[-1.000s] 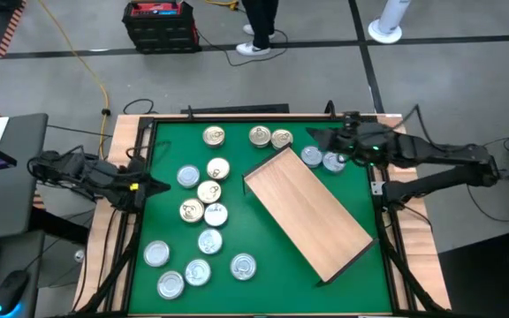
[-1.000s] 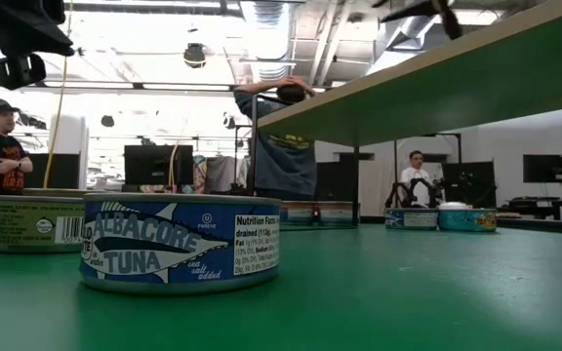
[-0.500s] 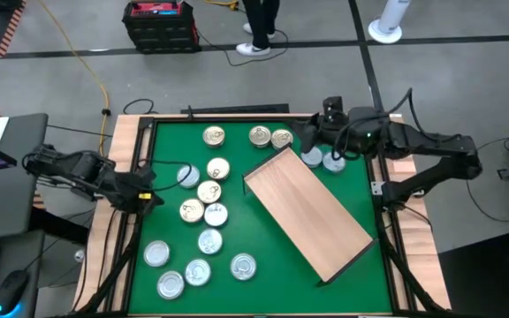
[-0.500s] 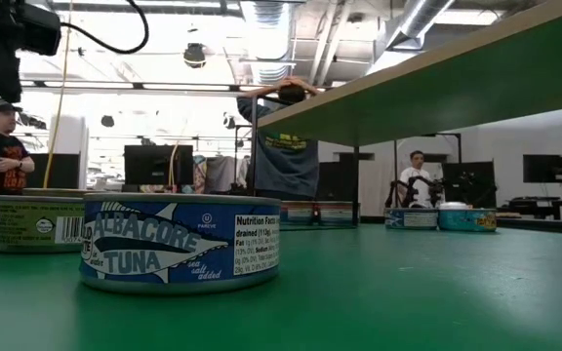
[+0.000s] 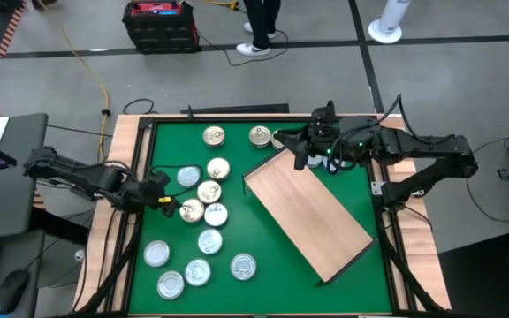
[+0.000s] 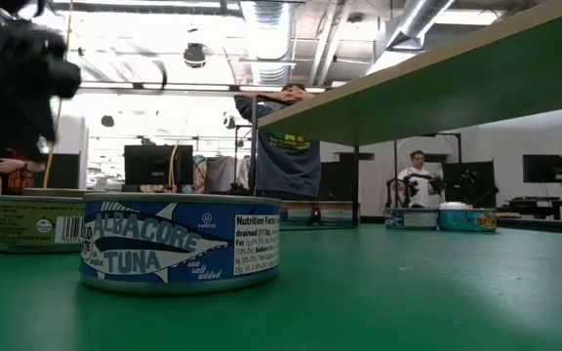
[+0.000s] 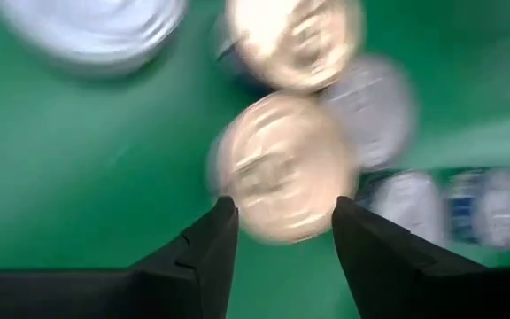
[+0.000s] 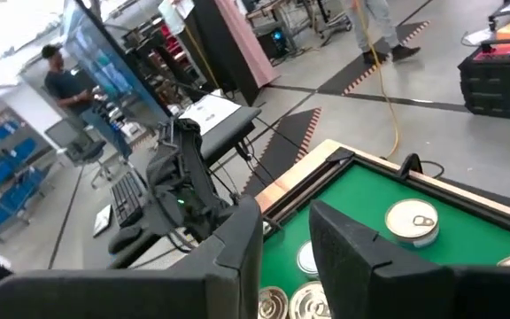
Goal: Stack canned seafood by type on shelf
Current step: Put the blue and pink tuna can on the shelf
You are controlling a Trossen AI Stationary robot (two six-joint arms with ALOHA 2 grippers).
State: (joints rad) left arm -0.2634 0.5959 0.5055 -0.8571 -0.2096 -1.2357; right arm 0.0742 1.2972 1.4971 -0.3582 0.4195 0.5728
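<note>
Several flat round cans of seafood lie on the green mat, most in a loose cluster at the left [image 5: 208, 190], three at the far edge, two at the far right. The shelf [image 5: 307, 212], a light-wood board, stands on thin legs, askew right of them. My left gripper [image 5: 163, 200] is low over the mat at the cluster's left side. It is open, its fingers [image 7: 211, 244] on either side of the near rim of a gold-lidded can [image 7: 282, 168] without touching it. My right gripper [image 5: 297, 152] hangs raised over the shelf's far corner, open [image 8: 288, 235], with nothing between its fingers.
In the low view a blue albacore tuna can [image 6: 179, 244] stands close, with another can [image 6: 32, 222] to its left. People stand in the room beyond the table. The near right part of the mat [image 5: 263, 291] is bare.
My left gripper has come down from the table's left edge toward the can cluster and tipped more steeply downward. My right gripper has risen from the far right cans, rolled, and shifted toward the shelf's far corner. No can has moved.
</note>
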